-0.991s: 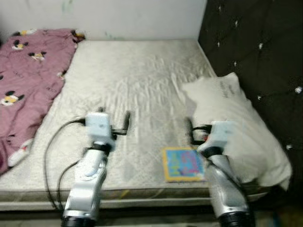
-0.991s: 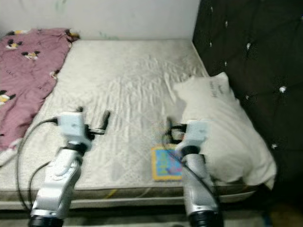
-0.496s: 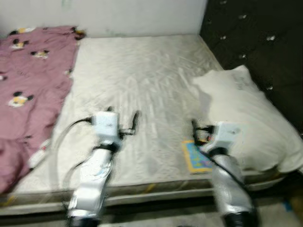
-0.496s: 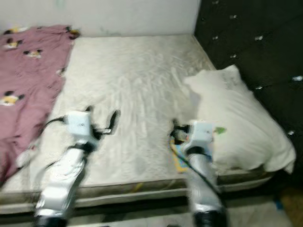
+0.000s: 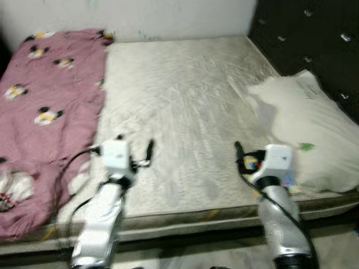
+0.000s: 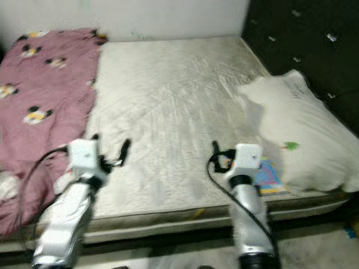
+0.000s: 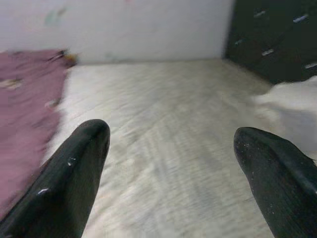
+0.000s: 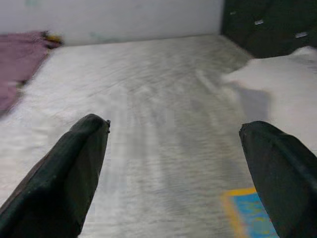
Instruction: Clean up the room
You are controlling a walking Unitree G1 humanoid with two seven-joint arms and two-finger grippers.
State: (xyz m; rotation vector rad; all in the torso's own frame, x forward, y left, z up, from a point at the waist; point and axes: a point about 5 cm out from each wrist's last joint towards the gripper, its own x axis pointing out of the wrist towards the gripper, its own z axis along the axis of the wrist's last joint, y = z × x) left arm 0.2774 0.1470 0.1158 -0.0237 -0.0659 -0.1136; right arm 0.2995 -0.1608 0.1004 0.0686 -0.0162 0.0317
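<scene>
The bed (image 5: 185, 106) has a broad bare stretch of mattress between the pink blanket (image 5: 45, 112) along its left side and the white pillow (image 5: 303, 129) by the dark headboard (image 5: 314, 39). Both grippers hover over the near edge with fingers spread wide, left gripper (image 7: 171, 163) near the blanket and right gripper (image 8: 173, 173) further right. The colourful book (image 6: 268, 175) lies flat at the near edge, just right of the right gripper, beside the pillow.

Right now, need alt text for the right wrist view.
Two open black fingers of the right claw frame a bare, wrinkled cream mattress. A blue book with a yellow border lies near the fingertips, a white pillow against the dark headboard, and a pink blanket at the far left.
</scene>
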